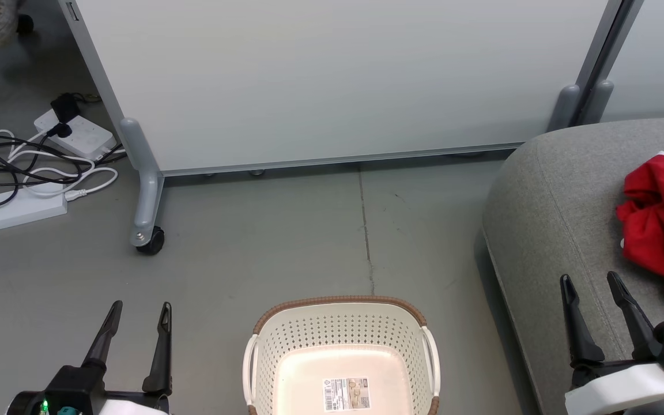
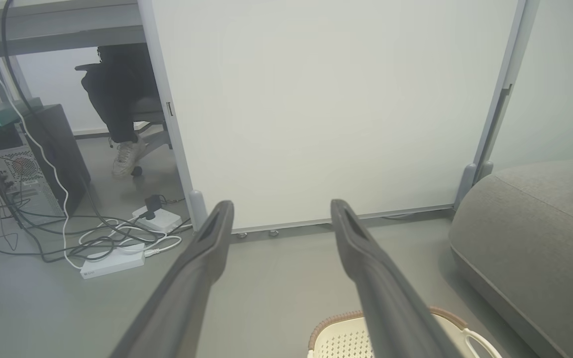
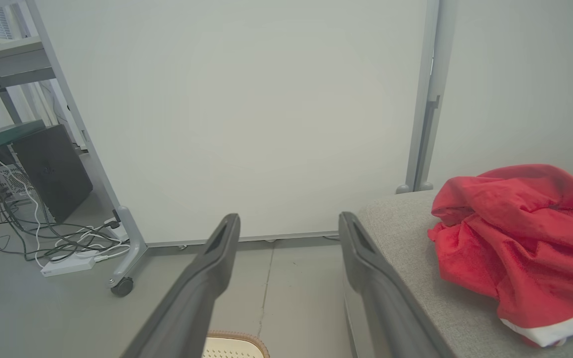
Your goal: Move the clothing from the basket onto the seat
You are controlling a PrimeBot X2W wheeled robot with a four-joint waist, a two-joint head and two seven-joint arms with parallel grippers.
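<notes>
You have the clothing [image 1: 663, 225] lying in a red heap on the seat [image 1: 551, 213], toward the right edge of the head view, with white trim showing along its lower edge. The basket [image 1: 340, 311] stands on the floor [image 1: 286, 242] left of the seat, its label [image 1: 346, 394] plain on its bottom. Your left gripper [image 1: 142, 305] hovers left of the basket, its 2 fingers spread and holding nothing. Your right gripper [image 1: 589, 278] hangs over the seat near the clothing, fingers parted, clear of the fabric. The partition [image 1: 332, 80] stands behind.
</notes>
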